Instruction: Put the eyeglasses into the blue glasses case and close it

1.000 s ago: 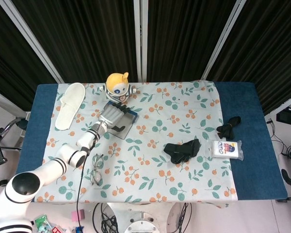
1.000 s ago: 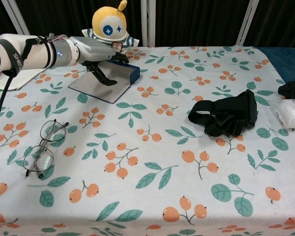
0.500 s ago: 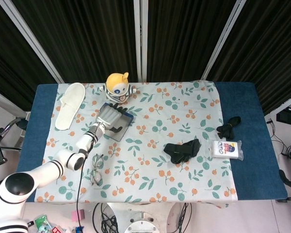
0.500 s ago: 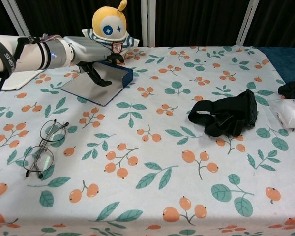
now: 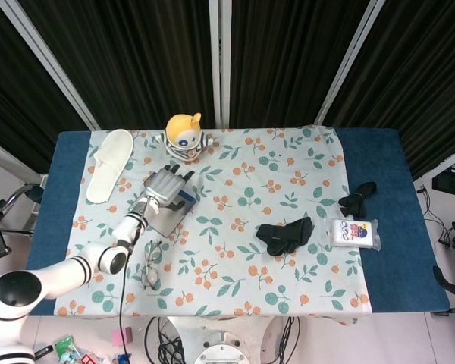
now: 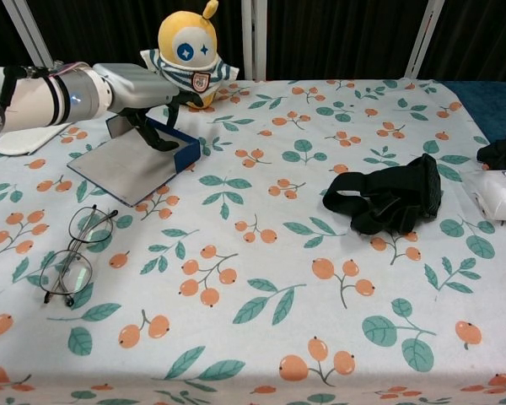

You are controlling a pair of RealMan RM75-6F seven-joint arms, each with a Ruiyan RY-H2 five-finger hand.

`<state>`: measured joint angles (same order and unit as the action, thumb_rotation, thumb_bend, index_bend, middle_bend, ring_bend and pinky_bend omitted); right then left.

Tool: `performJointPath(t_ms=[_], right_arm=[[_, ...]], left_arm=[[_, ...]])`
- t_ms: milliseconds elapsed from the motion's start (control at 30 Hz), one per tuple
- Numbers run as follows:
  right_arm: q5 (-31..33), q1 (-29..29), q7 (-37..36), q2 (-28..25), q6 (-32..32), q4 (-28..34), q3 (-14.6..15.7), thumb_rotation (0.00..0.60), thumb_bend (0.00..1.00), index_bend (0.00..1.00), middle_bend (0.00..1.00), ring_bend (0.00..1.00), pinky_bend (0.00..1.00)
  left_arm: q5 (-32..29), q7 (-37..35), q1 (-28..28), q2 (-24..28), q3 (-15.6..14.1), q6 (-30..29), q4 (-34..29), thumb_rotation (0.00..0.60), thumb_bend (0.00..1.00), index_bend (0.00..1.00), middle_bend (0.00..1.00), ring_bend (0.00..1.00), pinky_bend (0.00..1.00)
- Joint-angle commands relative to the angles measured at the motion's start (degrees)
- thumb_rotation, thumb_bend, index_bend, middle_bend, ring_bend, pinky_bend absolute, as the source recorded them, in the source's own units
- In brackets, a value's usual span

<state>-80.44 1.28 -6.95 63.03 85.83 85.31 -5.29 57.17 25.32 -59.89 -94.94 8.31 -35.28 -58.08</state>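
Note:
The blue glasses case lies open on the flowered tablecloth, its grey lid spread flat toward the front left. My left hand reaches over it from the left, fingers curled down into the blue tray, gripping its rim. The eyeglasses lie folded on the cloth, in front of the case and apart from it. The right hand shows at the right edge of the head view.
A yellow-headed doll stands just behind the case. A white slipper lies at the far left. Black gloves, a black strap and a white packet sit to the right.
My left hand has pulled the open case toward the left and the table's front, closer to the eyeglasses. The eyeglasses have not moved.

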Motion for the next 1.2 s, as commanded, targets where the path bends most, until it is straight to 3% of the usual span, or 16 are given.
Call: performJointPath(t_ms=[33, 267, 533, 800, 933, 1100, 1200], right_arm=[[0.0, 0.0, 0.1, 0.0, -0.1, 0.0, 0.0, 0.600, 0.22, 0.00, 0.00, 0.00, 0.00], [0.4, 0.0, 0.0, -0.1, -0.4, 0.1, 0.0, 0.600, 0.22, 0.00, 0.00, 0.00, 0.00], [0.5, -0.1, -0.2, -0.1, -0.7, -0.2, -0.1, 0.600, 0.22, 0.00, 0.00, 0.00, 0.00], [0.4, -0.2, -0.1, 0.1, -0.8, -0.2, 0.0, 0.600, 0.22, 0.00, 0.00, 0.00, 0.00], [0.3, -0.1, -0.1, 0.1, -0.8, -0.3, 0.1, 0.600, 0.22, 0.00, 0.00, 0.00, 0.00], [0.5, -0.1, -0.3, 0.2, -1.0, -0.5, 0.1, 0.600, 0.22, 0.00, 0.00, 0.00, 0.00], [0.5, -0.2, -0.1, 0.2, -1.2, -0.6, 0.1, 0.600, 0.22, 0.00, 0.00, 0.00, 0.00]], left_arm=[[0.5, -0.1, 0.2, 0.1, -0.4, -0.4, 0.5, 0.438, 0.33, 0.06, 0.19, 0.08, 0.21], [0.9, -0.2, 0.4, 0.1, -1.3, 0.7, 4.2, 0.455, 0.33, 0.11, 0.14, 0.07, 0.21], [-0.3, 0.5, 1.2, -0.1, -2.2, 1.4, 6.5, 0.467, 0.33, 0.21, 0.40, 0.09, 0.21], [-2.4, 2.6, 1.6, 0.2, -1.5, -0.3, 5.8, 0.411, 0.33, 0.27, 0.59, 0.24, 0.28], [-8.6, 5.7, 1.9, -0.4, -0.6, 0.1, 6.5, 0.349, 0.33, 0.29, 0.65, 0.29, 0.32], [-23.2, 13.8, 1.1, 0.4, -0.7, 0.2, 4.5, 0.290, 0.33, 0.29, 0.66, 0.30, 0.32], [-26.1, 16.1, 0.6, 1.3, -1.3, -1.3, 2.2, 0.280, 0.33, 0.29, 0.64, 0.29, 0.32]])
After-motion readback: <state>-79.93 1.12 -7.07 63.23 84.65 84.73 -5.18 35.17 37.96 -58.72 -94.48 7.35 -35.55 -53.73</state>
